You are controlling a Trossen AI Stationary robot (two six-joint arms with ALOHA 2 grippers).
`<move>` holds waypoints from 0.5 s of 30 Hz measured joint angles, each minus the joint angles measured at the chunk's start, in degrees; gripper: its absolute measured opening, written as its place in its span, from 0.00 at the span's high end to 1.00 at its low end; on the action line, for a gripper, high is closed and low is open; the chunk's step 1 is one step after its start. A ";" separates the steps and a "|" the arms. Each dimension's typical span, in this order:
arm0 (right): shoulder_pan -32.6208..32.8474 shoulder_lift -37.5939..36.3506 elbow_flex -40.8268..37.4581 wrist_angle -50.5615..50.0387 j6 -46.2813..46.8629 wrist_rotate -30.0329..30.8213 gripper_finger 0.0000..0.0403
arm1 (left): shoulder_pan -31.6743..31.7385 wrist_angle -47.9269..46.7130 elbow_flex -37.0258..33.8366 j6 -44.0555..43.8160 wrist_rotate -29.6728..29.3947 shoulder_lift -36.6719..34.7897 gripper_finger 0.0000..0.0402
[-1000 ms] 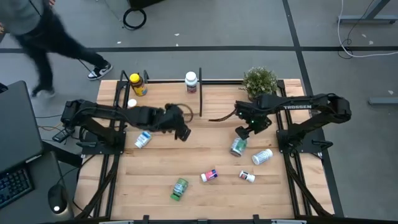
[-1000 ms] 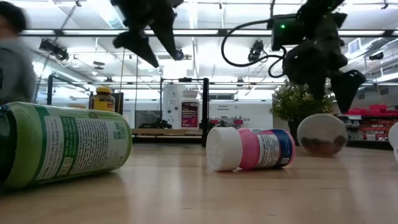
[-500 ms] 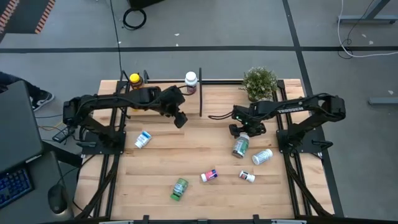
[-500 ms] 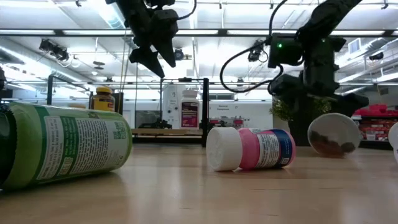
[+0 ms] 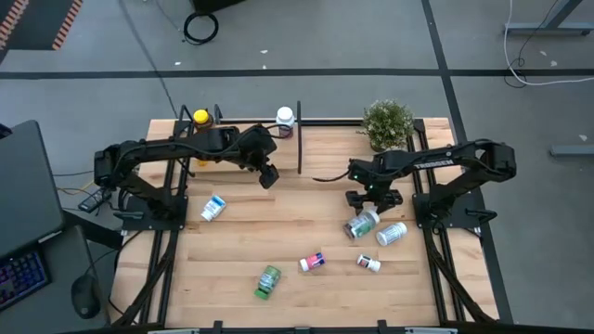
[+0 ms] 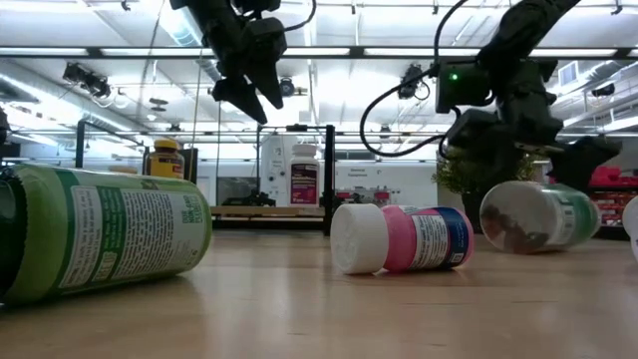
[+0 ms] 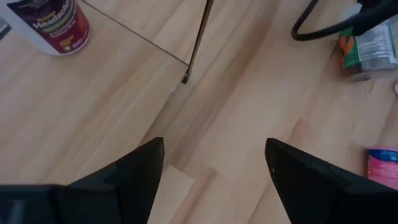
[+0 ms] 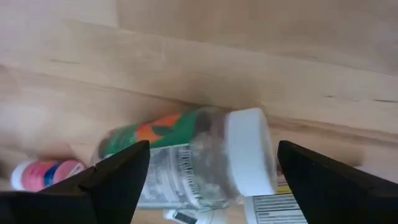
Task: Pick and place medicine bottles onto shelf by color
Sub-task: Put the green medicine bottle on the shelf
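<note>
Grey floor [image 5: 306, 37] with dark seam lines surrounds the plank bench [image 5: 306, 278]. Coiled black cable [image 5: 200, 26] lies far behind. Ceiling strip lights [image 6: 399, 50] run across the room beyond.

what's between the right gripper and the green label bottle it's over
Nothing visible. The right gripper hangs open directly above the green-label bottle, which lies on its side on the tabletop. Another bottle lies just beside it but not over it, so the way down looks clear.

Plank table [image 5: 306, 209] with six bottles lying loose; shelf [image 5: 243, 139] with two bottles upright; potted plant [image 5: 387, 122].
</note>
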 joint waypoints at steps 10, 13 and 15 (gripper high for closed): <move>-1.34 -5.43 0.02 -6.43 -11.08 -6.16 0.10 | -0.02 -0.67 0.00 0.83 -0.02 0.00 0.29; -2.28 -6.71 0.02 -8.37 -19.45 -4.01 0.10 | -0.02 -0.67 0.00 0.31 -0.02 0.00 0.29; -2.59 -7.35 0.02 -9.37 -21.65 -2.07 0.10 | -0.02 -0.69 0.00 -1.31 -0.02 0.00 0.29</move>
